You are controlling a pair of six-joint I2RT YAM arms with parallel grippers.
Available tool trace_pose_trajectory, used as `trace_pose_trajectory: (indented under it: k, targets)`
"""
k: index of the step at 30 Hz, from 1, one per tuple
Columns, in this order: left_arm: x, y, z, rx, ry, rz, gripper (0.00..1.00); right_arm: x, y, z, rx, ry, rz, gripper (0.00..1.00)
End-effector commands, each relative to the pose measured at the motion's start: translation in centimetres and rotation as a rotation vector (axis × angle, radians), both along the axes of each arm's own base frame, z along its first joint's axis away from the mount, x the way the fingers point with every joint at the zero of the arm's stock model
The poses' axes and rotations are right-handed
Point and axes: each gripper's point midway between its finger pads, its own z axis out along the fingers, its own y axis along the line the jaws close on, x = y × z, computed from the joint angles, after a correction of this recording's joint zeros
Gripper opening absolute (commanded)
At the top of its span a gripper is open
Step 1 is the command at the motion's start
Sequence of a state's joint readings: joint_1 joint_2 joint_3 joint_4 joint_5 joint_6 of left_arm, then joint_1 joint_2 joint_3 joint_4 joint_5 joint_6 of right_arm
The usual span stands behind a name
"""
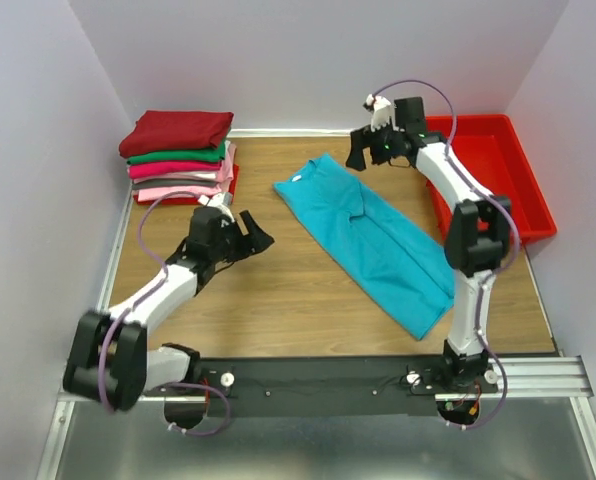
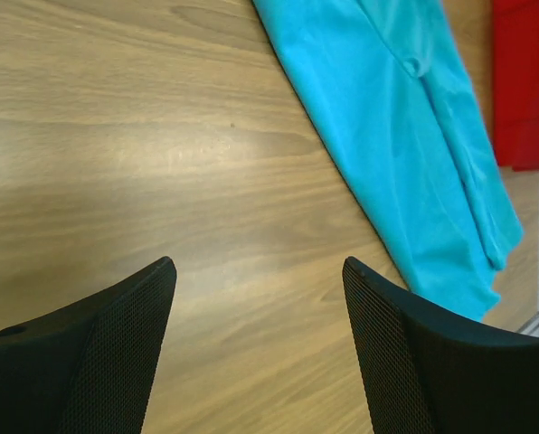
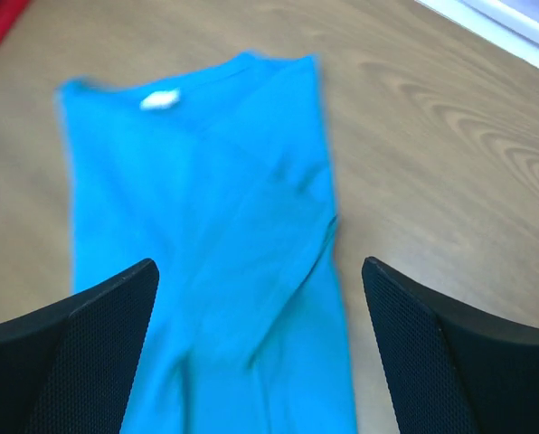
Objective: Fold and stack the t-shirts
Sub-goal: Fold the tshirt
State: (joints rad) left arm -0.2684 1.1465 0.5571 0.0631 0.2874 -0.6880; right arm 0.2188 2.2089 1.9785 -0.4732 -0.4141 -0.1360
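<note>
From the top external view, the teal t-shirt (image 1: 373, 240) lies flat on the worktop (image 1: 278, 310) as a long diagonal strip, its sides apparently turned in already; its collar end points toward the far wall and its hem end toward the arm bases. The stack of folded t-shirts (image 1: 178, 155) sits well apart from the teal t-shirt, to its far left; the red bin (image 1: 513, 185) stands just beside its right edge. The left fingers (image 1: 261, 238) hover near the teal t-shirt's left edge, spread and holding nothing; the right fingers (image 1: 358, 155) hang just beyond its collar end, also spread wide.

In the left wrist view, the left fingers (image 2: 116, 353) are wide apart over bare wood with nothing between them; the teal t-shirt (image 2: 405, 136) runs up their right side, apart from them.

In the right wrist view, the right fingers (image 3: 432, 353) are also spread wide and empty; the collar and its white label (image 3: 158, 99) lie beyond them.

The cloth looks light, limp and likely to sag or unfold if lifted from one point; pinching both corners of one short end, through all layers, would probably carry it over cleanly.
</note>
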Motion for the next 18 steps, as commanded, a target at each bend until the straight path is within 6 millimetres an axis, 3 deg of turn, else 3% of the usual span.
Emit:
trace_pose_trajectory:
  k: [1, 2, 3, 4, 6, 9, 10, 11, 12, 14, 16, 18]
  targets:
    - [5.6, -1.7, 0.1, -0.008, -0.006, 0.122, 0.82, -7.6, 1.9, 5.5, 0.039, -0.158, 0.365, 1.00]
    - [7.2, -2.3, 0.9, -0.020, -0.017, 0.131, 0.82, -9.2, 2.2, 5.8, 0.064, -0.155, 0.401, 1.00]
    - [7.9, -2.7, 0.2, -0.012, 0.005, 0.135, 0.82, -11.4, 2.5, 7.6, 0.102, -0.174, 0.442, 1.00]
    - [8.6, -2.3, -1.1, 0.013, 0.053, 0.183, 0.82, -13.3, 2.2, 5.7, 0.111, -0.118, 0.450, 1.00]
    - [10.8, -2.7, -3.1, 0.037, 0.111, 0.215, 0.81, -16.2, 1.8, 4.9, 0.121, -0.087, 0.462, 1.00]
    - [13.2, -3.5, -4.9, 0.036, 0.150, 0.239, 0.81, -18.2, 1.1, 4.1, 0.100, -0.081, 0.464, 1.00]
    - [13.6, -3.6, -6.4, 0.044, 0.184, 0.246, 0.80, -18.9, 0.7, 4.3, 0.090, -0.090, 0.457, 1.00]
    - [14.9, -4.0, -5.6, 0.031, 0.160, 0.248, 0.80, -19.7, 0.5, 3.2, 0.086, -0.066, 0.457, 1.00]
    - [15.4, -4.0, -6.8, 0.050, 0.177, 0.257, 0.80, -20.2, 0.3, 3.3, 0.081, -0.071, 0.457, 1.00]
    - [17.3, -4.7, -5.7, 0.039, 0.145, 0.252, 0.80, -21.1, 0.1, 2.3, 0.079, -0.048, 0.455, 1.00]
    - [18.8, -4.9, -6.2, 0.059, 0.162, 0.260, 0.77, -21.7, -0.1, 2.0, 0.086, -0.037, 0.458, 1.00]
    - [19.2, -5.2, -6.8, 0.069, 0.184, 0.257, 0.75, -21.9, 0.0, 2.0, 0.092, -0.037, 0.465, 1.00]
